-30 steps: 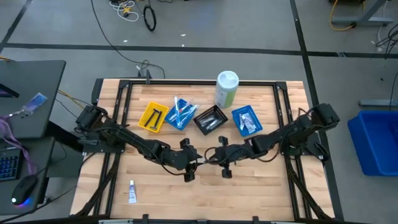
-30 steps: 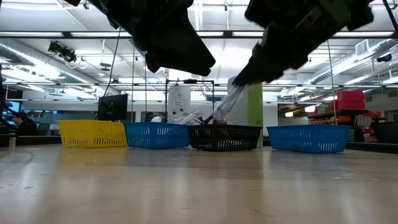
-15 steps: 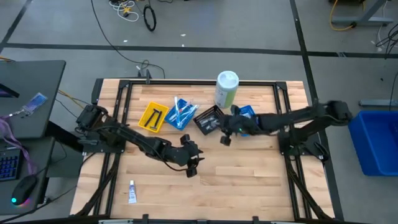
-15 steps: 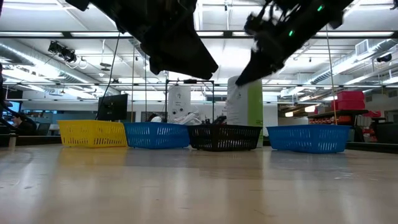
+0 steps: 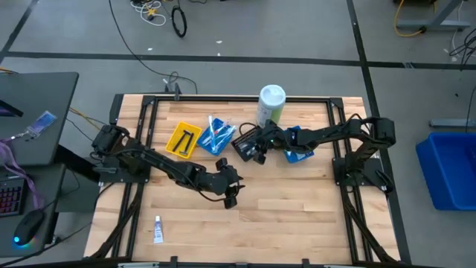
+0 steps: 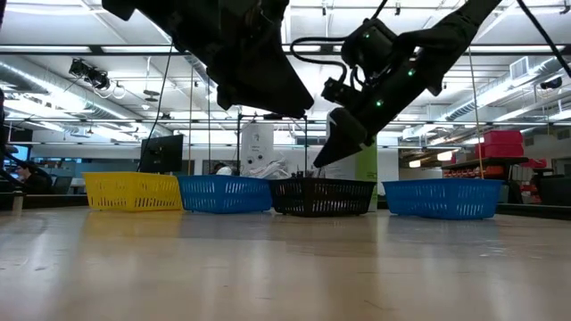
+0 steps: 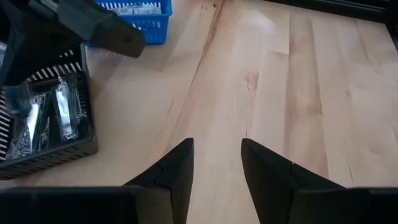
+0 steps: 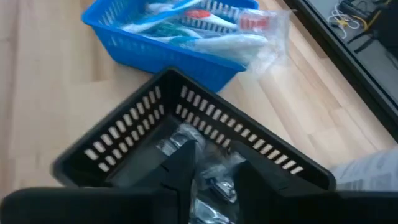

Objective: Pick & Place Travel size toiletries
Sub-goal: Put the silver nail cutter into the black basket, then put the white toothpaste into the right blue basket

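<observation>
Right gripper [image 5: 258, 151] hangs over the black tray [image 5: 245, 149] with fingers a narrow gap apart and nothing visibly held, the left gripper [image 7: 216, 163] sits empty and apart mid-table, so most toiletries look sorted and one small tube [image 5: 158, 230] near the front edge seems left.

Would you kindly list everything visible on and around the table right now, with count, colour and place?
Yellow tray: one, far left of the tray row.
Blue trays: two, one beside the yellow one, holding packaged toothbrushes, one at the row's right end.
Black tray: one, mid-row, holding silvery packets.
Canister: one, white and green, behind the trays.
Small tube: one, white and blue, alone near the table's front left.
Blue bin: one, on the floor right of the table.
Left gripper: open, over bare wood at centre.
Right gripper: open, over the black tray.
</observation>
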### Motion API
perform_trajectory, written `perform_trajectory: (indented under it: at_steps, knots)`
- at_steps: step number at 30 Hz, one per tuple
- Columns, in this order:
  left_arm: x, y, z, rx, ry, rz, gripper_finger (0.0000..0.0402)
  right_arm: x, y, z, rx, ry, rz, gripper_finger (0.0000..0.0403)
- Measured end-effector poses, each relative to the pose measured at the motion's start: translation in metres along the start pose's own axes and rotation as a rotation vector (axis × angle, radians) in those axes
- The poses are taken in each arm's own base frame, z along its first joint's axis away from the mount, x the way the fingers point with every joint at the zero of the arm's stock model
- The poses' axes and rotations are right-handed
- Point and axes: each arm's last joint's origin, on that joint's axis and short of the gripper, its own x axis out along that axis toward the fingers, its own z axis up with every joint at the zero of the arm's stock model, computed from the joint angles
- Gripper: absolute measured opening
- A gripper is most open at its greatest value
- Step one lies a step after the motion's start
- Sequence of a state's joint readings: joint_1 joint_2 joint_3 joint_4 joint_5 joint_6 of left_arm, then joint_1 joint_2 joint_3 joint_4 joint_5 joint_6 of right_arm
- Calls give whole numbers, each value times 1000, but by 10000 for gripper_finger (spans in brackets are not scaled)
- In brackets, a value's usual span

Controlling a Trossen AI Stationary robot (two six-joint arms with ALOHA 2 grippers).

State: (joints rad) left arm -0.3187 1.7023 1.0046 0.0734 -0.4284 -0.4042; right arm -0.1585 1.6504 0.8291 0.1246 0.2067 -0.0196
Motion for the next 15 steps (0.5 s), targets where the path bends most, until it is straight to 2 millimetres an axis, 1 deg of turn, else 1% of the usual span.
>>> perform_trajectory:
  at_steps: [5,9,12,15]
  knots:
    - [0,0,0,3,2,1,142,1,-3,-1,3,9,-6,152]
    - [0,0,-1,5,5,2,142,0,-2,2,-7,-15,-4,181]
    - [0,0,-2,0,13,3,142,-8,5,8,19,-54,30,197]
    - [-2,-4,-4,7,23,-15,142,-19,20,16,62,-109,161,204]
